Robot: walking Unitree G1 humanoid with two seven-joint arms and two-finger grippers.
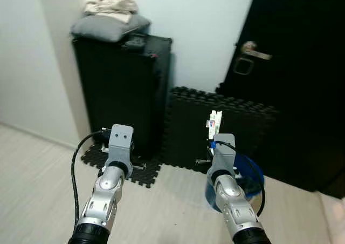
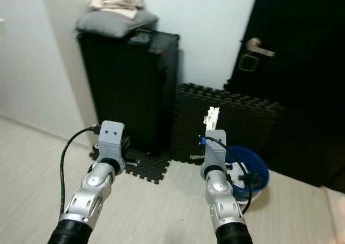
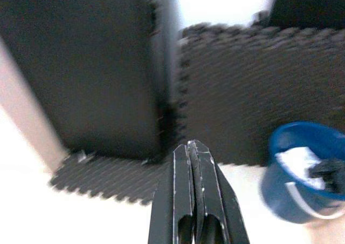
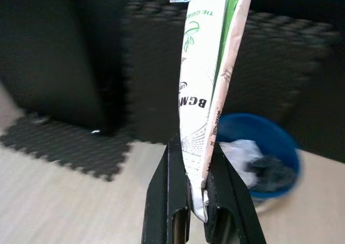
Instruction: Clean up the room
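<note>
Two dark things fill the back of the room: a black cabinet (image 1: 121,87) with a grey cushion (image 1: 110,25) on top, and foam mats (image 1: 215,128) leaning against the wall beside it. On the floor before the mats stands a blue bucket (image 3: 302,187). Above and just beside it, the right gripper (image 4: 197,171) is clamped on a white packet (image 4: 207,76). The left gripper (image 3: 193,152) hangs with fingers pressed together, holding nothing.
</note>
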